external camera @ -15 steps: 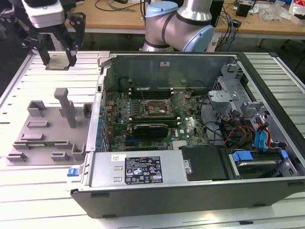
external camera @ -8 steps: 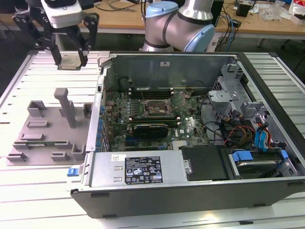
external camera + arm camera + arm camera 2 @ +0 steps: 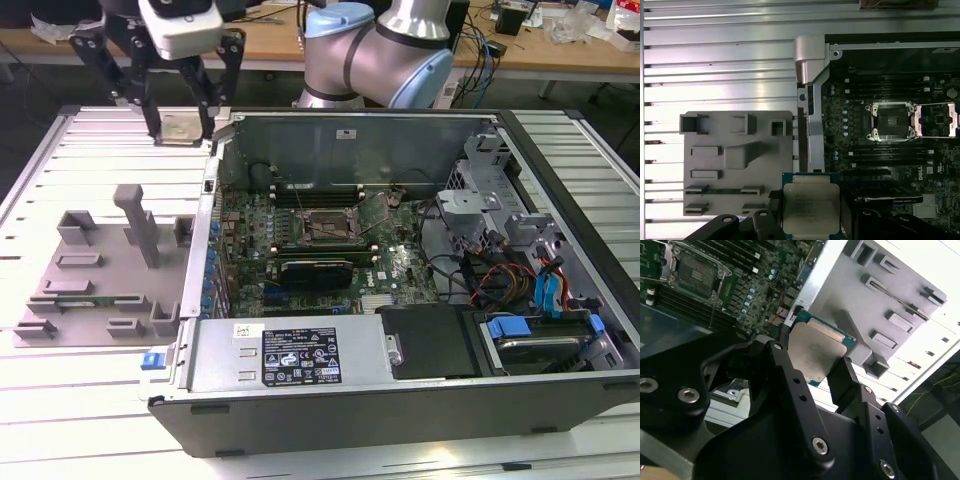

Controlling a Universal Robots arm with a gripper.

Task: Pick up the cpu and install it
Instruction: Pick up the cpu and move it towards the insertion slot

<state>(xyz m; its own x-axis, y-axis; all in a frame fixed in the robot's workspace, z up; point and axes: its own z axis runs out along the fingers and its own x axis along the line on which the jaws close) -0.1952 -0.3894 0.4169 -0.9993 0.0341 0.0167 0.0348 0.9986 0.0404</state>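
Note:
The cpu [image 3: 181,131], a small flat square chip with a silvery top, is clamped between the black fingers of my gripper [image 3: 182,127], which is shut on its edges. It hangs above the ribbed table [image 3: 560,130] at the exterior view's back left, just outside the open computer case. Both wrist views show the cpu [image 3: 816,352] [image 3: 810,207] held by two opposite sides. The open socket [image 3: 325,226] [image 3: 890,120] [image 3: 695,272] lies on the motherboard inside the case, off to the exterior view's right of the chip.
A grey parts fixture [image 3: 100,270] [image 3: 735,160] with slots and posts lies on the table at the exterior view's left. Inside the case are a long black card [image 3: 315,268], a power supply [image 3: 290,355], drive cages and cables [image 3: 500,275].

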